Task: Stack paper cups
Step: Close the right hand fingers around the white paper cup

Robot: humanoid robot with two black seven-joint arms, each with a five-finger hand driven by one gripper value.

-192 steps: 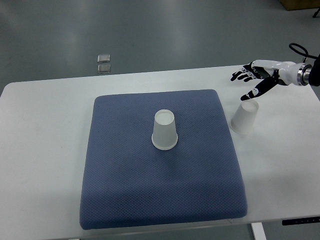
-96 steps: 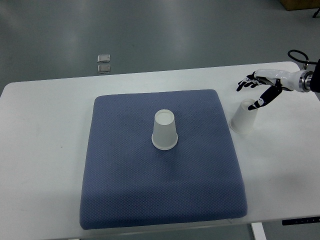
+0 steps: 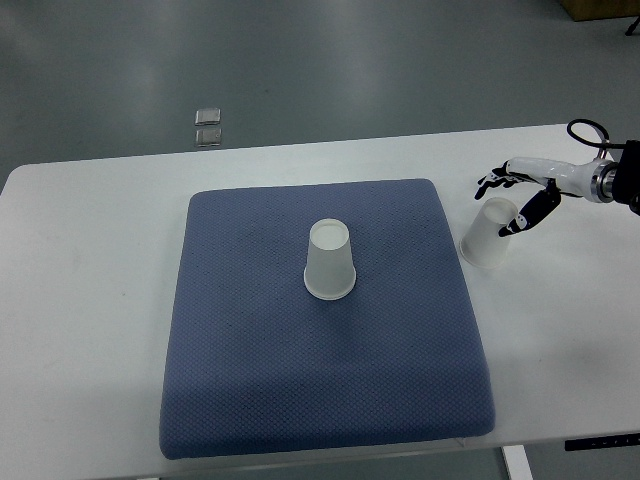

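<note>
One white paper cup stands upside down in the middle of the blue mat. A second upside-down paper cup stands on the white table just off the mat's right edge. My right hand comes in from the right edge, low over that second cup's top. Its fingers are spread on either side of the cup's upper end and hold nothing. The left arm does not show.
The white table carries the mat. Its far edge and right edge are close to the right hand. Two small square plates lie on the grey floor beyond the table.
My right hand has dropped lower and moved a little toward the table's near edge, from above and behind the right-hand cup down to its top. Neither cup has moved.
</note>
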